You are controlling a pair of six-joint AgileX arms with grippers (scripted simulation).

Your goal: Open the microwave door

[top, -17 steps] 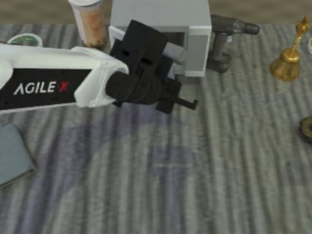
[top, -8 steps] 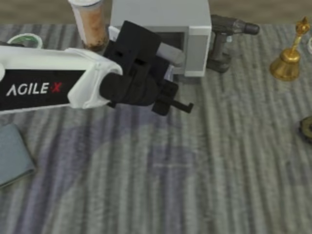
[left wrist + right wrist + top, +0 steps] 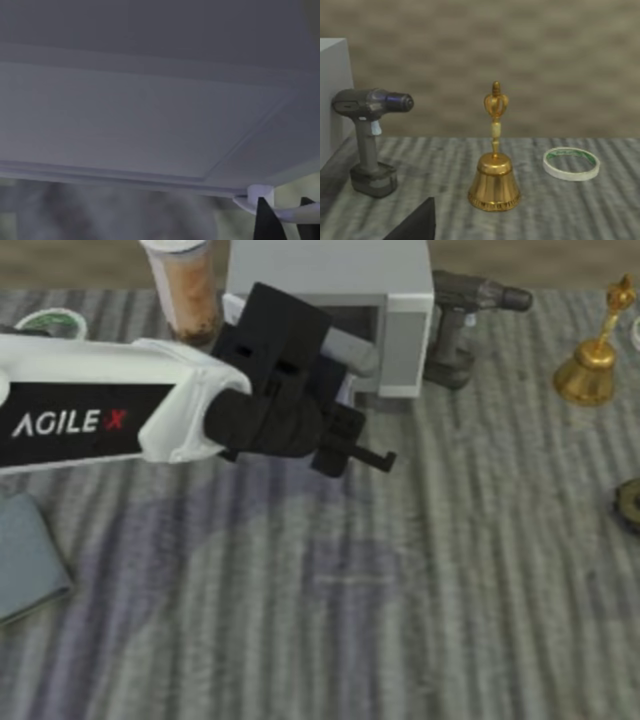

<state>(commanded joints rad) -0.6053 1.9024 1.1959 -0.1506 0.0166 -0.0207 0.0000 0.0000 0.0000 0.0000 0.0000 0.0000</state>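
Since a second ago the left arm has drawn toward the frame's left, swinging the microwave door [image 3: 345, 345] partly ajar on the microwave [image 3: 330, 280] at upper centre. Left end effector [image 3: 280, 220] is clenched on the handle to pull it; right end effector [image 3: 415, 225] is unreadable.

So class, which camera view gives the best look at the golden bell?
The right wrist view: the golden bell stands whole and upright there, between the power drill and a tape ring. The top view catches it only small, at the table's right edge. The left wrist view shows none of it, only the microwave door.
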